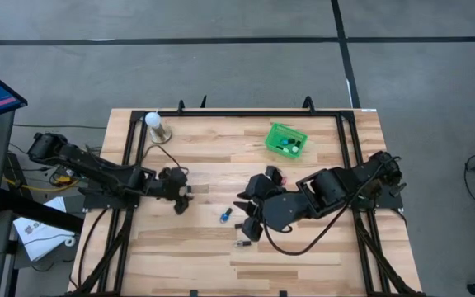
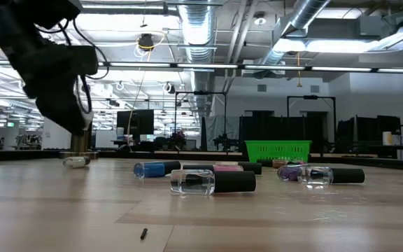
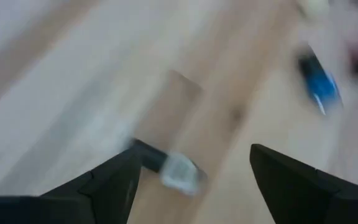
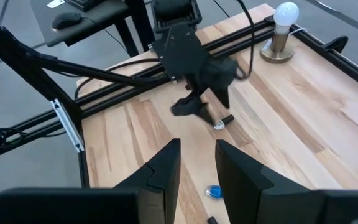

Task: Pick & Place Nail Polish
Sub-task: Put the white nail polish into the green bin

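— While the left tool (image 1: 181,196) is held wide open just left of centre, what is seen under it?

— A clear dark-capped bottle (image 3: 169,168) is seen, ungrasped. The right tool (image 4: 196,167) is nearly closed, with nothing gripped.

— And progress?

— Some bottles are seen in the green basket (image 1: 286,139); a blue bottle (image 1: 224,216) and others are left on the surface (image 1: 221,157).

left wrist view blurred, blue bottle (image 3: 316,79) smeared, basket (image 1: 286,139) contents indistinct

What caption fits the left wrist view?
Left arm's open fingers poised above a clear bottle with a dark cap on the wooden table.
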